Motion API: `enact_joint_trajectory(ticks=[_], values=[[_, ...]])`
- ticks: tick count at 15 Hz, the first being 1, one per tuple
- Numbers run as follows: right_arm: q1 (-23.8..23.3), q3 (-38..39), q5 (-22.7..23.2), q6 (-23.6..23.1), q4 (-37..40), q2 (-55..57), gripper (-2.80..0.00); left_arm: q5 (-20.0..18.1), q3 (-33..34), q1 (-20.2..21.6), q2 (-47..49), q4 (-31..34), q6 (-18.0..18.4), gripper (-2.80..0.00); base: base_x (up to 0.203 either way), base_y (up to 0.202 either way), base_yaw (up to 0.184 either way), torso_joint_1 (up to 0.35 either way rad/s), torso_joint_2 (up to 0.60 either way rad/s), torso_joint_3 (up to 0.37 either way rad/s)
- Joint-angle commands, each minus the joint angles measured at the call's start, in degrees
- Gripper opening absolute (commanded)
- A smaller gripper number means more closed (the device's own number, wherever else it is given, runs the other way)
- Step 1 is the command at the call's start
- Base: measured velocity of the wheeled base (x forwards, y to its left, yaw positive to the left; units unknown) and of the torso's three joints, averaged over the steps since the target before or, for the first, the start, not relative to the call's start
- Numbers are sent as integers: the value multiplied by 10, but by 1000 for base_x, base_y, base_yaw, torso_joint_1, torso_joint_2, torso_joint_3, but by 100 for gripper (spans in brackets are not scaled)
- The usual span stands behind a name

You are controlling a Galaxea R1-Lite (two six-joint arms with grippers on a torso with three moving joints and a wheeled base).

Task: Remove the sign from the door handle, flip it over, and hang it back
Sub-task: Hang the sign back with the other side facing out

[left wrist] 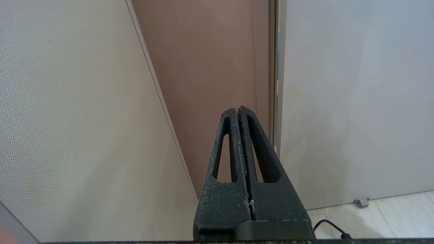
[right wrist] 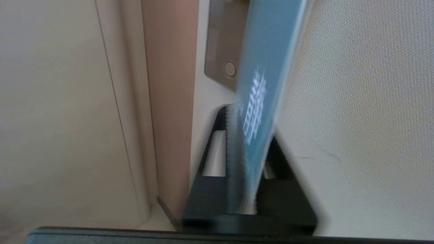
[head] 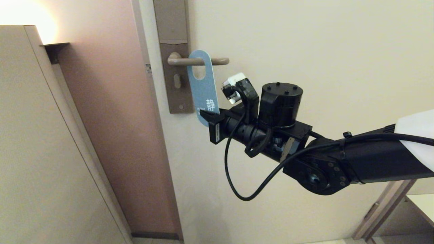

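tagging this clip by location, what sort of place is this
Most likely a hotel room doorway. A blue do-not-disturb style sign hangs on a lever door handle fixed to a tall lock plate with a thumb-turn knob, on a plain cream door.

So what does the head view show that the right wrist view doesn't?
Only the head view shows the door handle running through the sign's hole, the thumb-turn knob below it, and the right arm reaching in from the right. Both views show the sign's lower end sitting between the right pincer's two fingers. Both show the blue sign with white lettering, the handle plate and the door.
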Motion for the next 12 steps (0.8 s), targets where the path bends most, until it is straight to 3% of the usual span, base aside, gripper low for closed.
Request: enact_joint_trajectory(ticks=[1,12], values=[[0,-2,0,0,-2,3,0,0,0,0,1,0,1,-280,0,0,0,0,0,0],[-14,-34,5,13,12,-44,0,0,0,0,1,0,1,-280,0,0,0,0,0,0]])
